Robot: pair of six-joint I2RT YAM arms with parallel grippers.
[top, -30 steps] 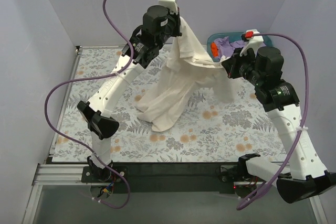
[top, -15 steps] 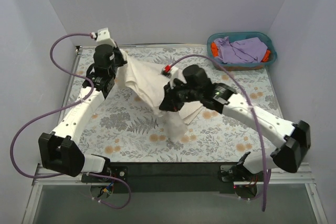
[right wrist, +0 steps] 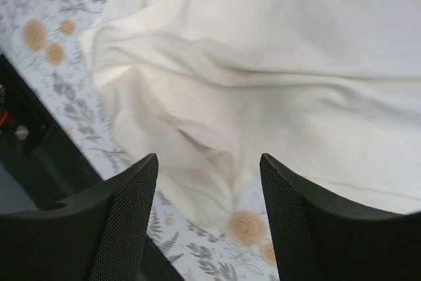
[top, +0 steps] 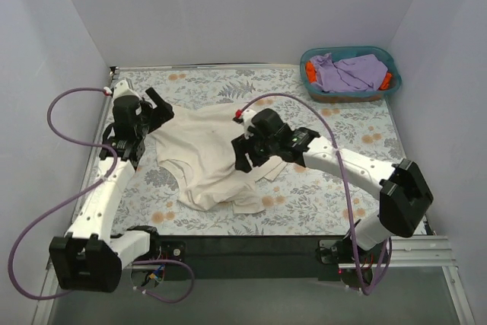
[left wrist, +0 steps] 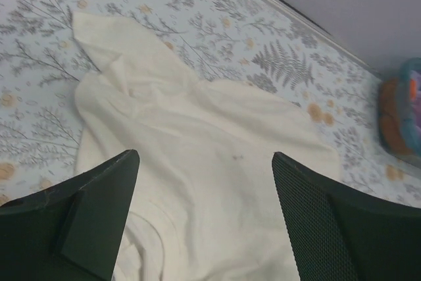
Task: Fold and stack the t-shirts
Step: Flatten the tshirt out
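The large cream soft-cloth short-sleeved t-shirt (top: 204, 159) lies spread but rumpled on the floral-patterned desk (top: 327, 188). In the top view it is left of centre, with its lower edge bunched in folds toward 6 o'clock.

The left hand (top: 152, 123) sits at the shirt's 9 to 10 o'clock edge, well above the desk. In the left wrist view its two black fingers (left wrist: 85, 208) stand wide apart with nothing between them. The shirt stretches out beyond them, one sleeve reaching toward 11 o'clock.

The right hand (top: 242, 156) is at the shirt's 3 o'clock side, over its edge. In the right wrist view it is likewise spread wide and grips nothing, with creased cream cloth directly below and a strip of bare desk at 6 o'clock. Neither hand's fingertips touch the cloth.

At the desk's 1 o'clock corner, well apart from both hands, stands a teal plastic basket (top: 389, 60). It holds a lavender-purple garment (top: 348, 72) and an orange-red garment (top: 310, 72).
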